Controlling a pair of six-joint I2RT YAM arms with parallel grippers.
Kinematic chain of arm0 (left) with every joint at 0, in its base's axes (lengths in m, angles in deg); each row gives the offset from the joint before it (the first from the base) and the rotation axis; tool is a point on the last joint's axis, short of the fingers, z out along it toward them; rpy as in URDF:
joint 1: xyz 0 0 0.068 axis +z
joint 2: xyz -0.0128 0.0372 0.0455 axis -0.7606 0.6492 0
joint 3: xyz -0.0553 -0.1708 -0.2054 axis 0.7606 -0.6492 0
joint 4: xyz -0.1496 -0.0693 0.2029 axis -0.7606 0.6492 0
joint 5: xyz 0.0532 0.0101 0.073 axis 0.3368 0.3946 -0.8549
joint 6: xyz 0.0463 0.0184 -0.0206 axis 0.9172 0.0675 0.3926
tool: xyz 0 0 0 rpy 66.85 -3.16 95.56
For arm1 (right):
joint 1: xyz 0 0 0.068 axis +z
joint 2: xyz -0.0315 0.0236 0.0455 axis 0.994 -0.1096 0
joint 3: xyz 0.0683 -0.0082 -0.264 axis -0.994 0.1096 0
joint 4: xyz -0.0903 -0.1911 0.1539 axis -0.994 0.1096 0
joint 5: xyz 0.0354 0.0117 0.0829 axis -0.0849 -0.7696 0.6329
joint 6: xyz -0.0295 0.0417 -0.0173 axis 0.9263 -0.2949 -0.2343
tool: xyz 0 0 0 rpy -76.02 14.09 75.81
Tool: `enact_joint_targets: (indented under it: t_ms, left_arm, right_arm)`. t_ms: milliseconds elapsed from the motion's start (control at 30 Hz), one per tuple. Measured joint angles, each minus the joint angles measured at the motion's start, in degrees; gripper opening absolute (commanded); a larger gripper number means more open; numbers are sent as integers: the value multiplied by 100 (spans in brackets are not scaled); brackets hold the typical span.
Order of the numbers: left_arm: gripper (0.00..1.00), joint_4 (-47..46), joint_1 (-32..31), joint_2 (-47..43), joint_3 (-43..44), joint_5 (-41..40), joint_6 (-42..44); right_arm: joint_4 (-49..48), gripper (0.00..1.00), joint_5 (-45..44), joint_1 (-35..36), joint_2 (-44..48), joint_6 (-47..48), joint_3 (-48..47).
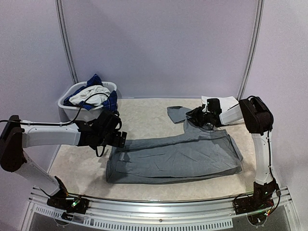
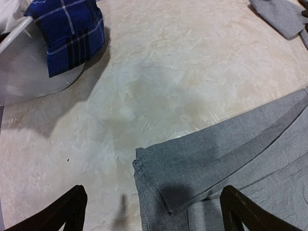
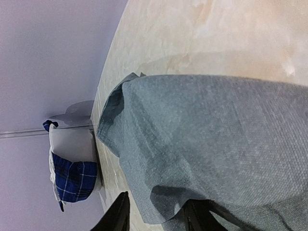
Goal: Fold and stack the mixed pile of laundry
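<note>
A plain grey T-shirt (image 1: 178, 159) lies folded lengthwise across the middle of the table, one sleeve (image 1: 177, 113) spread toward the back. My left gripper (image 1: 119, 139) hovers open just above the shirt's left corner (image 2: 159, 178), with nothing between its fingers. My right gripper (image 1: 192, 115) is at the sleeve end. Its fingers stand apart with a fold of grey cloth (image 3: 207, 134) between them, draped against one finger (image 3: 195, 216); the other finger (image 3: 118, 214) is clear of it. Blue plaid (image 1: 111, 100) and white (image 1: 89, 94) pieces fill the basket.
The white oval basket (image 1: 67, 107) stands at the back left corner, with blue plaid cloth (image 2: 72, 29) hanging over its rim (image 2: 14, 36). A white cloth (image 1: 227, 102) lies at the back right under my right arm. Walls close the back and sides.
</note>
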Motion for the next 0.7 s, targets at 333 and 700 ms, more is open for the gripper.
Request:
enact_joint_targets:
  t_ms: [333, 700]
  left_arm:
    - [98, 0, 0, 0, 0, 0, -2]
    - [99, 2, 0, -2, 0, 13, -2]
  right_arm:
    - [-236, 1, -155, -22, -20, -83, -79]
    - [-444, 1, -70, -22, -2, -61, -90]
